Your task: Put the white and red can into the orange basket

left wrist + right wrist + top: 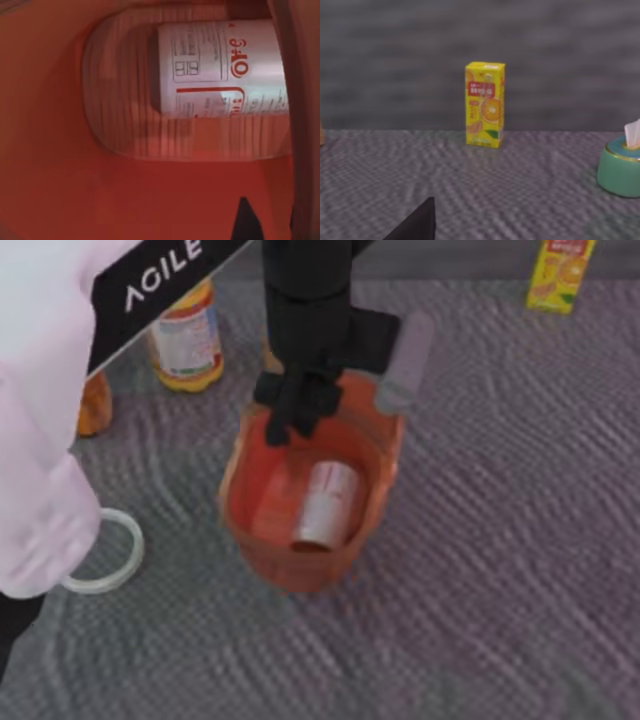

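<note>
The white and red can (325, 505) lies on its side on the ribbed floor of the orange basket (245, 530), near the table's middle. The left wrist view looks into the basket and shows the can (225, 67) with its red print, free of any finger. My left gripper (295, 415) hangs open over the basket's far rim, just above and behind the can, beside the greyish hoop handle (403, 365). One dark fingertip (245, 220) shows in its wrist view. My right arm is out of the top view; a single fingertip (420, 222) shows over bare cloth.
A yellow-labelled bottle (185, 340) and an orange item (95, 405) stand at the back left. A white ring (105, 555) lies left of the basket. The yellow juice carton (560, 275) stands at the back right. A teal tissue holder (620, 170) sits near the right arm.
</note>
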Available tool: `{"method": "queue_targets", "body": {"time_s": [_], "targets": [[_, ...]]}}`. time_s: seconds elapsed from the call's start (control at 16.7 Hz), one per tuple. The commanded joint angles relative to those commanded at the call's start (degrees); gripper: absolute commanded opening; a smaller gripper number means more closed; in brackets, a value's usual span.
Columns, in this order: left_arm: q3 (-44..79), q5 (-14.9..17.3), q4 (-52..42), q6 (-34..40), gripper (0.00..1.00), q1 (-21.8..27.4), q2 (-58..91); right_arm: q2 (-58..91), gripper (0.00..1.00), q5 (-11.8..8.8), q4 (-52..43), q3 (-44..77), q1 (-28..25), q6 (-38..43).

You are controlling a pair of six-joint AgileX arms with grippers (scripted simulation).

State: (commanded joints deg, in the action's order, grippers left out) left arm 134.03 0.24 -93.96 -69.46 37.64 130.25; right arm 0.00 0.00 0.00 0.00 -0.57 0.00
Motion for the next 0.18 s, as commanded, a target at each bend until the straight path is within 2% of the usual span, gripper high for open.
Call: {"method": "queue_targets", "body": {"time_s": [0.18], "targets": [[3.42,-0.03,-3.39,-0.57,0.0,-1.0,-0.06,0.0,1.0,0.0,0.0,0.0,0.0,0.0]]}}
